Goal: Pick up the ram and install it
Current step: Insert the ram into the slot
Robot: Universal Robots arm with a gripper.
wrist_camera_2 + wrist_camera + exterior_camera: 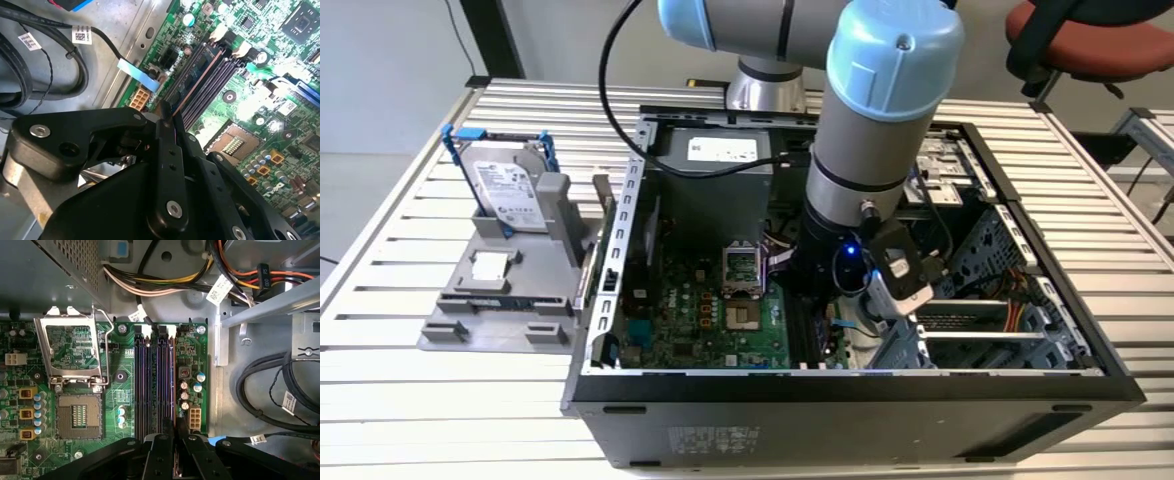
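The ram (198, 81) shows edge-on as a thin copper-toned strip, standing along the outermost of the long black motherboard slots (212, 82), on the side nearest the case wall. My gripper (168, 115) is shut on its middle, with a black finger on each side. In the first wrist view the ram (174, 390) runs straight along the slots (145, 385) and my gripper (174, 427) pinches it. In the exterior view my arm (854, 190) reaches down into the open computer case (854, 400).
An open CPU socket (80, 415) with its raised bracket (75, 345) lies beside the slots. Black cables (270, 390) and a wire bundle (165, 285) crowd the case wall. A hard drive (507, 190) stands on a grey fixture (500, 300) at the exterior view's left.
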